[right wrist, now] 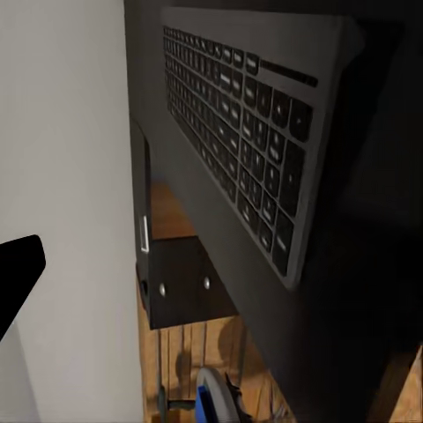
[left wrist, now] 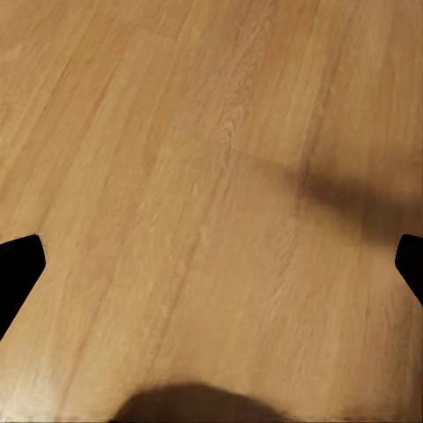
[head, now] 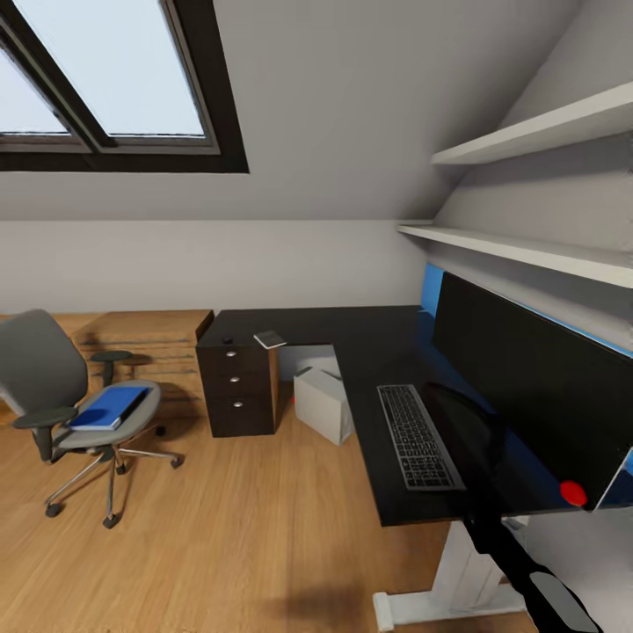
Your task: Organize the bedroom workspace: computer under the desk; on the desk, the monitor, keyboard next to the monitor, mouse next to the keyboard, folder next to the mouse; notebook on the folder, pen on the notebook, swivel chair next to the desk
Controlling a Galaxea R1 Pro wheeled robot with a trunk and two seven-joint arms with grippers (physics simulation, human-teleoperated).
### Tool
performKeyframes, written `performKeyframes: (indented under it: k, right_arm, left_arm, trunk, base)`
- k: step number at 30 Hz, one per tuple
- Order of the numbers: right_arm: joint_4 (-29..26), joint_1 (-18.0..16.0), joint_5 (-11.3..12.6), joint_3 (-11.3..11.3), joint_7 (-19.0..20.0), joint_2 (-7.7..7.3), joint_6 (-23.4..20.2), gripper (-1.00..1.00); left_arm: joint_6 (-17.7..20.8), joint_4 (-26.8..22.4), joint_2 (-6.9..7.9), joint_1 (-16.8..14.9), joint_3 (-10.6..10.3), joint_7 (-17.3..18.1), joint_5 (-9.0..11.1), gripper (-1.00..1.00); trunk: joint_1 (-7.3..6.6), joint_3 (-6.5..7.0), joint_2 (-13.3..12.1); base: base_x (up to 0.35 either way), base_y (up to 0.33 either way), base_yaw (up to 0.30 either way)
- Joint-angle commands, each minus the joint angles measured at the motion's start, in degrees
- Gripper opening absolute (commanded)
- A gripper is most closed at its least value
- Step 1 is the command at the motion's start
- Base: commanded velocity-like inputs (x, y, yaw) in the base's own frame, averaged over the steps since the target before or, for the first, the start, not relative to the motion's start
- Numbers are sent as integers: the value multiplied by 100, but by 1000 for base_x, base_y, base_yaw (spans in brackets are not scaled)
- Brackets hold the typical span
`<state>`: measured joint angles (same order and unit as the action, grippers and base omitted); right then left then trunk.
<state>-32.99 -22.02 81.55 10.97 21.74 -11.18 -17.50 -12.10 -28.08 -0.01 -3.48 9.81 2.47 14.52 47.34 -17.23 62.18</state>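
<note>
Head view: the desk is seen as an L-shaped black top across centre and right. The monitor stands at right of frame, with the keyboard lying on the desktop just beside it, long axis running toward the near desk edge. The computer sits under the desk at centre. The swivel chair is at lower left, well apart from the desk; the folder lies flat on its seat, a thin dark item resting on the folder's edge, too small to identify. A small flat object on the far desk corner is not identifiable either.

Right arm is seen at lower right, below the desk edge. In the right wrist view the keyboard is close ahead; one dark fingertip shows, nothing held; how far open cannot be told.

Left gripper: fingertips at opposite frame edges, spread wide, empty, over bare floor.

Judged: the folder lies toward frame left, the left arm's side, so that arm looks the better placed for it.
</note>
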Motion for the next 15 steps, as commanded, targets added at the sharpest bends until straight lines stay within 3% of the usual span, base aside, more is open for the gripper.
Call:
performKeyframes:
  k: [1, 10, 12, 15]
  right_arm:
    - [3, -4, 45, 19, 8, 2, -51, 100]
    - [93, -4, 21, 11, 14, 12, -35, 100]
    - [234, -4, -103, -41, 20, 15, -30, 100]
    - [398, -4, -484, -169, 31, 19, -27, 100]
  left_arm:
    - [-12, 4, 0, -4, 3, 26, 60, 100]
    - [-12, 4, 0, -4, 3, 24, 58, 100]
    - [-12, 4, 0, -4, 3, 21, 59, 100]
    - [-12, 4, 1, -4, 3, 19, 59, 100]
  trunk:
    - [-3, -7, 5]
    - [-3, -7, 5]
    - [-3, -7, 5]
    - [-3, -7, 5]
  base:
    - [-318, 0, 0]
    - [-318, -9, 0]
    - [-317, -79, 0]
    - [-281, -112, 0]
